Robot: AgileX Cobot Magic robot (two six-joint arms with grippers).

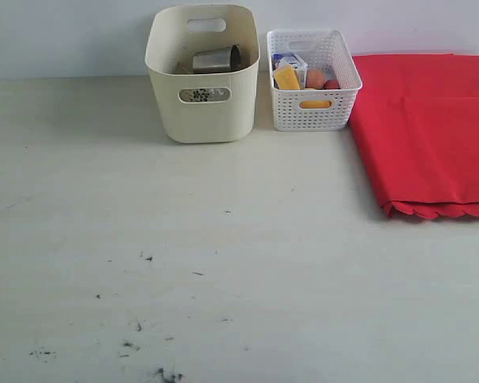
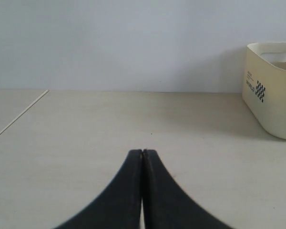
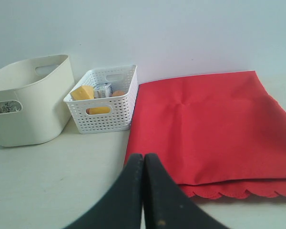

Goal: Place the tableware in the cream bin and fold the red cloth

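Showing left gripper (image 2: 142, 155) and right gripper (image 3: 143, 157) clenched empty, steel cup (image 1: 215, 60) lying in cream bin (image 1: 203, 120), folded red cloth (image 1: 431, 128) lying at three o'clock from white lattice basket (image 1: 291, 116).

The exterior camera sits high and back, looking down across the table (image 1: 223, 279) toward the wall (image 1: 64, 32): bin (image 1: 202, 121) at 12 o'clock, basket (image 1: 311, 117) at 1, cloth (image 1: 431, 128) at 2 to 3. The left wrist camera rides low, near the tabletop, facing the wall, and shares only the bin (image 2: 271, 105). The right wrist camera, a little higher, faces cloth (image 3: 214, 124), basket (image 3: 107, 119) and bin (image 3: 38, 114) from close by, sharing all three.
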